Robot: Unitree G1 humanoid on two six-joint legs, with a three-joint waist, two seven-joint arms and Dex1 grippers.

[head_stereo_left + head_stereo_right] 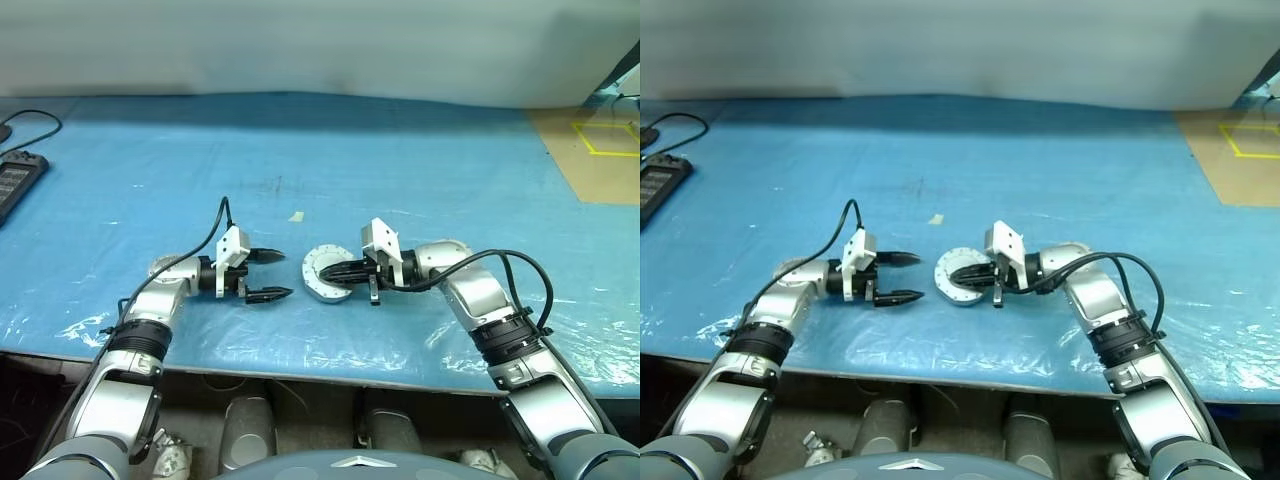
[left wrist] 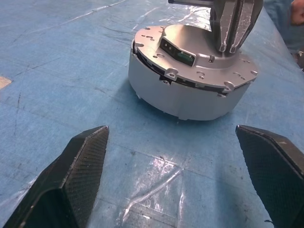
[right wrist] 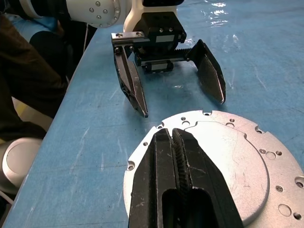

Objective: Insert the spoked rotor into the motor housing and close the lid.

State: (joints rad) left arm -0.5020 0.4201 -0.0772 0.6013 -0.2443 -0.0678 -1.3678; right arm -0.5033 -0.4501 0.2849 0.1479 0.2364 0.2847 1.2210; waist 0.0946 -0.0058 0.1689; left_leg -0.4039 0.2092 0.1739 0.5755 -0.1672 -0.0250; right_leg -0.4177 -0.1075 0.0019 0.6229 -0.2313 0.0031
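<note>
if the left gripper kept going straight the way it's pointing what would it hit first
Most likely the motor housing, closed with its lid: it sits straight ahead of the open left gripper, with bare blue table between. The shut right gripper is over the lid.

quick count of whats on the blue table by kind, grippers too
assembled motor housing with its lid on: 1
black device with cable at the table's left edge: 1
small pale scrap on the table: 1
grippers: 2, left gripper open, right gripper shut over the lid
total: 5
</note>
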